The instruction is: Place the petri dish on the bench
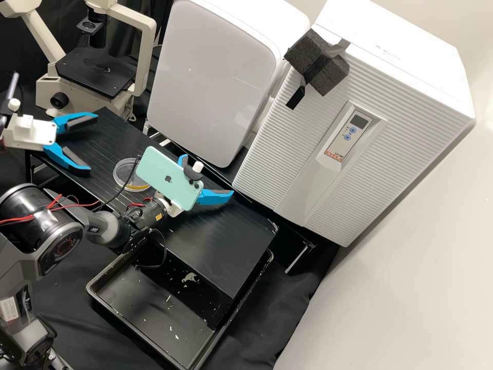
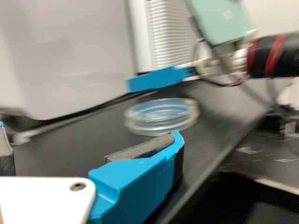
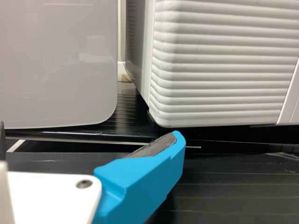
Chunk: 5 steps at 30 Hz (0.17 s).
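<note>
Left claw (image 1: 93,143) gapes near the dish (image 1: 125,177); high view shows a microscope (image 1: 96,72).

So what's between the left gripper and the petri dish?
Just a bare stretch of black bench top between the left gripper, open, and the petri dish; the high view shows it.

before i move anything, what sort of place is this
Most likely a biology laboratory: a microscope, a petri dish on the black bench, and a white cabinet with a control panel suggest it.
</note>
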Motion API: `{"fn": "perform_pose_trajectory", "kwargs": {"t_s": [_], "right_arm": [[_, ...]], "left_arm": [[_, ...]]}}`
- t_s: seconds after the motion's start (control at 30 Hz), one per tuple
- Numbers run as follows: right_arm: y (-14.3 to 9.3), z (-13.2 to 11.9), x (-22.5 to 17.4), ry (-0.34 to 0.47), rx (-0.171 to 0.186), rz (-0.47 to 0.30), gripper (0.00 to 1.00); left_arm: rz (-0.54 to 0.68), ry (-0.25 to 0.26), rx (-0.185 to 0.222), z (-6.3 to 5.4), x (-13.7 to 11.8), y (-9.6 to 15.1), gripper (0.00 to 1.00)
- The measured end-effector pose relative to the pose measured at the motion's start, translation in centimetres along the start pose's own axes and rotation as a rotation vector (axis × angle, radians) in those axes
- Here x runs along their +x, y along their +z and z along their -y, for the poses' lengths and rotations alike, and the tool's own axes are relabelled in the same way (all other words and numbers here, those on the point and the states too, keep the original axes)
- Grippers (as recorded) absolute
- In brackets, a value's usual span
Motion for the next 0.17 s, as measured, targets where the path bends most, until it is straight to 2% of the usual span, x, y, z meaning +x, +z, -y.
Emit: {"fn": "perform_pose_trajectory", "kwargs": {"t_s": [0.07,0.17], "right_arm": [[0.0,0.0,0.0,0.0,0.0,0.0,1.0],[0.0,0.0,0.0,0.0,0.0,0.0,1.0]], "left_arm": [[-0.05,0.006,0.037,-0.12,-0.48,-0.49,1.0],[-0.106,0.016,0.052,-0.3,-0.85,-1.15,1.0]]}}
